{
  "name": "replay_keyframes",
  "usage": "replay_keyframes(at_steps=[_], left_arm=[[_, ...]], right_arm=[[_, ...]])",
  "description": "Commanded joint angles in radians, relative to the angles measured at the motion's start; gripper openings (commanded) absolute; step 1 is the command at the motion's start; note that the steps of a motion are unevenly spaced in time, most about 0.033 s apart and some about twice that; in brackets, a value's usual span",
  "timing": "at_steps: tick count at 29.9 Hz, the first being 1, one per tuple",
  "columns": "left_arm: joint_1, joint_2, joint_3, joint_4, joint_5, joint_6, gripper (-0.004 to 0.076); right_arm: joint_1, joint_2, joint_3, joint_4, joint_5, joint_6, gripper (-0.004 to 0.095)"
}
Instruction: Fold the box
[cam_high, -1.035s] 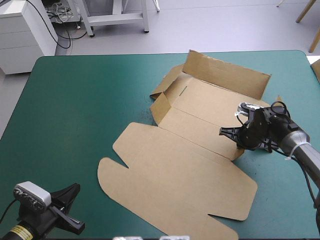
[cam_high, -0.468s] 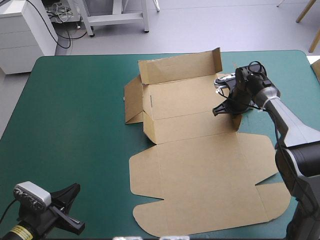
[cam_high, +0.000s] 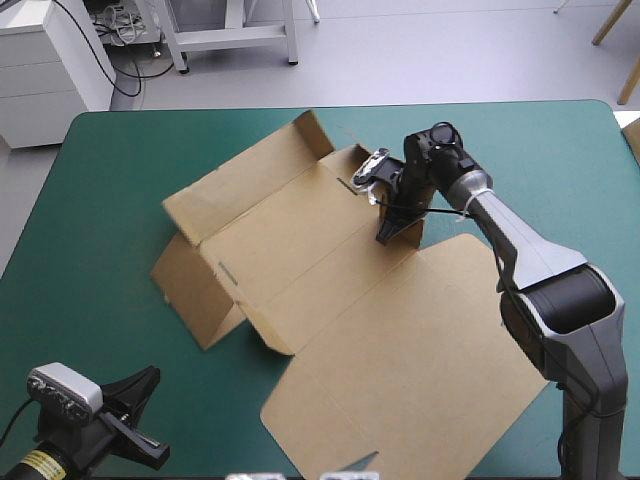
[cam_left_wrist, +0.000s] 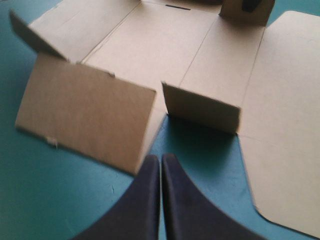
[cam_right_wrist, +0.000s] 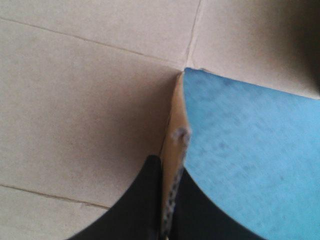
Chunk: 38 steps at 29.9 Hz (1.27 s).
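Note:
The brown box (cam_high: 330, 300) lies as an opened sheet across the table's middle, its big lid panel toward the front right. Side walls stand raised at its left end (cam_high: 190, 290). My right gripper (cam_high: 390, 215) is over the sheet's far right part, shut on a small upright flap (cam_high: 408, 233). In the right wrist view the flap's edge (cam_right_wrist: 175, 135) runs between the fingers of the right gripper (cam_right_wrist: 169, 167), with board on one side and teal-green cover on the other. My left gripper (cam_high: 140, 395) rests shut at the front left corner. The left gripper (cam_left_wrist: 161, 159) points at the raised walls (cam_left_wrist: 85, 115).
Teal-green cover (cam_high: 100, 200) runs from the box to the table's left edge, and more shows at the far right corner (cam_high: 570, 160). The lid panel (cam_high: 420, 380) reaches close to the table's front edge.
My right gripper has swung from the table's right side to the far middle, dragging the box round with it. The raised walls now sit at the left. The left arm has not moved.

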Motion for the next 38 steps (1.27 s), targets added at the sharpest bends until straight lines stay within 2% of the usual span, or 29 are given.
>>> replay_keyframes(at_steps=[1,9,11,14,21,26,28,34,36,38], left_arm=[[0.001,0.013,-0.024,-0.024,-0.074,-0.005,-0.0008],[0.001,0.013,-0.024,-0.024,-0.074,-0.005,-0.0008],[0.001,0.013,-0.024,-0.024,-0.074,-0.005,-0.0008],[0.001,0.013,-0.024,-0.024,-0.074,-0.005,-0.0008],[0.001,0.013,-0.024,-0.024,-0.074,-0.005,-0.0008],[0.001,0.013,-0.024,-0.024,-0.074,-0.005,-0.0008],[0.001,0.013,-0.024,-0.024,-0.074,-0.005,-0.0008],[0.001,0.013,-0.024,-0.024,-0.074,-0.005,-0.0008],[0.001,0.015,-0.024,-0.024,-0.074,-0.005,-0.0008],[0.001,0.015,-0.024,-0.024,-0.074,-0.005,-0.0008]], right_arm=[[0.078,-0.062,-0.050,-0.010,0.000,-0.151,-0.0020],[0.229,-0.062,-0.071,-0.016,-0.004,-0.338,-0.0020],[0.252,-0.058,-0.071,-0.053,-0.029,-0.370,-0.0020],[0.264,-0.040,-0.071,-0.126,-0.073,-0.373,-0.0020],[0.263,0.020,-0.072,-0.241,-0.093,-0.337,-0.0021],[0.263,0.024,-0.085,-0.252,-0.120,-0.299,-0.0001],[0.263,0.024,-0.104,-0.236,-0.105,-0.301,0.0059],[0.263,0.022,-0.184,-0.236,-0.031,-0.259,0.0369],[0.263,0.015,-0.221,-0.239,0.000,-0.202,0.0426],[0.263,0.001,-0.246,-0.249,0.000,-0.116,0.0430]])
